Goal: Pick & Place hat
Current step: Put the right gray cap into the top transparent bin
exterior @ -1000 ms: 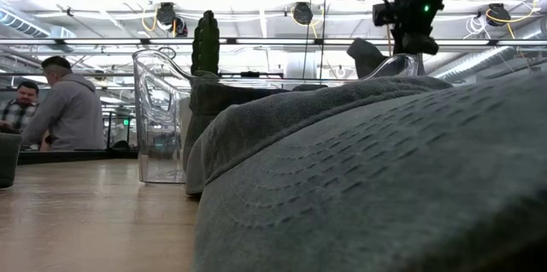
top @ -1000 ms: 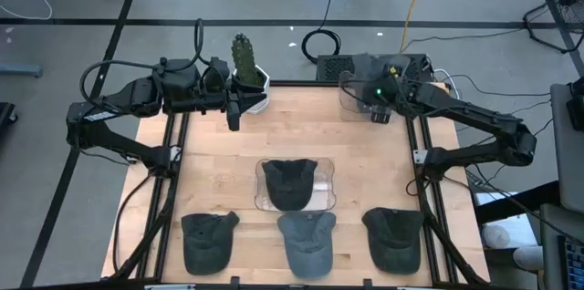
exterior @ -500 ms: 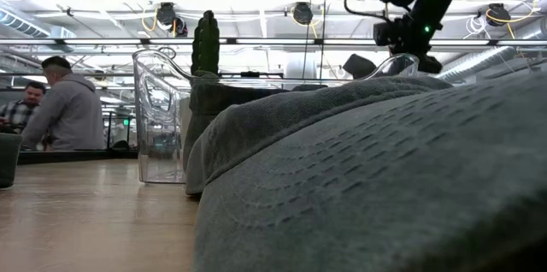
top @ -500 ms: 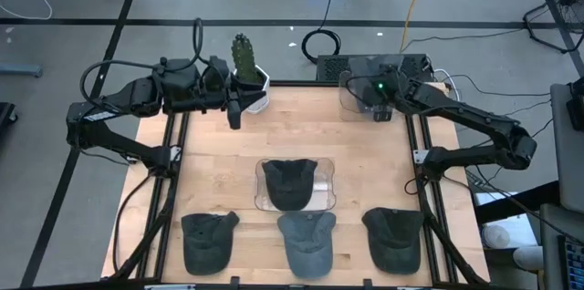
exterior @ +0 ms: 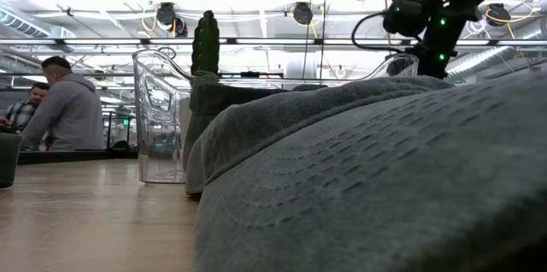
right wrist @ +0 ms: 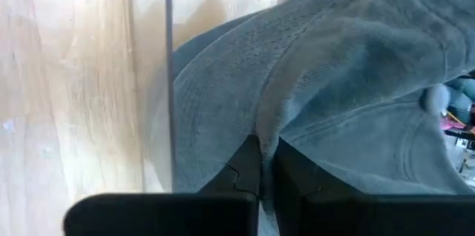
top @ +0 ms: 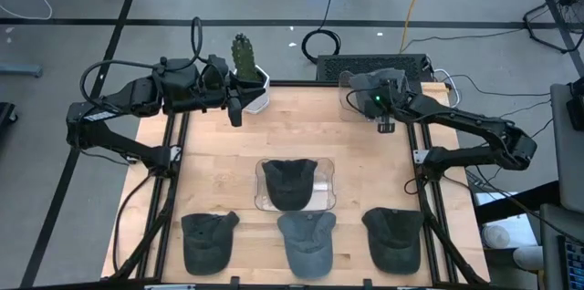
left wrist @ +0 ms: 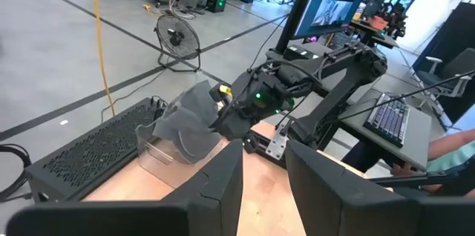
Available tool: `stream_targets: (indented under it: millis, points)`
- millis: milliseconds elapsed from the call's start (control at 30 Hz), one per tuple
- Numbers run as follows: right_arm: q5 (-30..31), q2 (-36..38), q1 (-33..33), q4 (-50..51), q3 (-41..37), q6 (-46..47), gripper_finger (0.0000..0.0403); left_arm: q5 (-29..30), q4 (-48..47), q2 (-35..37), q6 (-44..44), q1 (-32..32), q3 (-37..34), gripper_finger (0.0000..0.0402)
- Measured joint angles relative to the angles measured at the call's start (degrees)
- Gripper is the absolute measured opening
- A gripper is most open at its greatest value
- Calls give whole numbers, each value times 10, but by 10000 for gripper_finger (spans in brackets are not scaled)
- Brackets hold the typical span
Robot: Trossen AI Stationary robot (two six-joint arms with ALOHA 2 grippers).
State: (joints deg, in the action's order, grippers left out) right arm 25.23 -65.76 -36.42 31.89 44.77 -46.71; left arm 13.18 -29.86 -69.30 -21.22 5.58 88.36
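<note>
At table's far right corner, right claw point(top: 384, 124) pinched on grey hat point(left wrist: 185, 121) over clear bin point(top: 351, 100); not yet released. Left claw point(top: 234, 115) idle, part-open, empty. Four hats remaining, one in middle tray point(top: 325, 190).

A clear tray point(top: 324, 185) holding a dark cap point(top: 289, 182) sits in the middle of the wooden table point(top: 210, 158). Bare wood lies open all around the tray, widest behind it. Three more caps point(top: 306, 240) line the edge in front of the tray. Far behind it, a potted cactus point(top: 244, 60) and a clear bin point(top: 351, 100) block the back corners.
</note>
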Motion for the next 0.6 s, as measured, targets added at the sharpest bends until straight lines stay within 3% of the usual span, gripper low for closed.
stream_targets:
  millis: [200, 433, 600]
  points:
    - [-1, 0, 0, -30, -27, 26, 26, 7, 0, 0, -3, 0, 0, 113]
    - [-59, 0, 0, -30, -28, 57, 51, 10, 0, 0, -3, 0, 0, 113]
    - [-9, 10, 1, -41, -21, 76, 74, 10, 0, 0, -19, 0, 0, 113]
